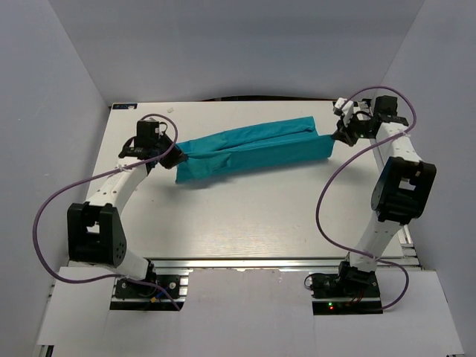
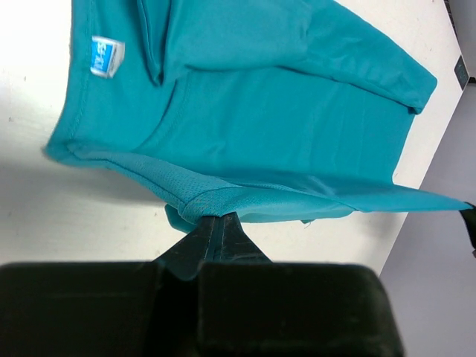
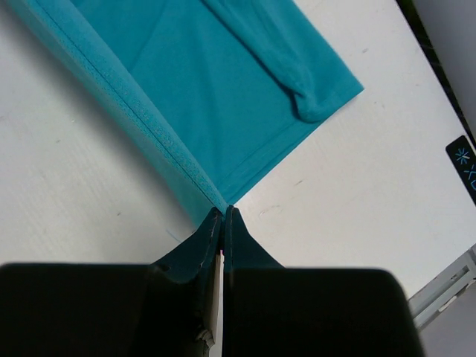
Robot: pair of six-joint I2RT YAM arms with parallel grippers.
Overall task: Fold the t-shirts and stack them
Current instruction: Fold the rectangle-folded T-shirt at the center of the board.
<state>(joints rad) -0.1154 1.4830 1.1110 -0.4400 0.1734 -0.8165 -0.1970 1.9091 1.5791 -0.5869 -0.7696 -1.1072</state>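
Closest in, my left gripper (image 2: 214,223) and right gripper (image 3: 225,214) are pinching opposite ends of the teal t-shirt (image 1: 253,149), stretching it taut over the far table (image 1: 245,223) with its held edge raised off the tabletop.

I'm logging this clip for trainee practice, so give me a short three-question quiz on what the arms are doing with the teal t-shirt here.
1. True or false: the left gripper is shut on the t-shirt.
2. Where does the right gripper pinch the t-shirt? A) at an end corner B) at its middle C) nowhere, it hangs open
3. Fill in: the label sewn on the t-shirt is light ____.
Key: 1 true; 2 A; 3 blue.
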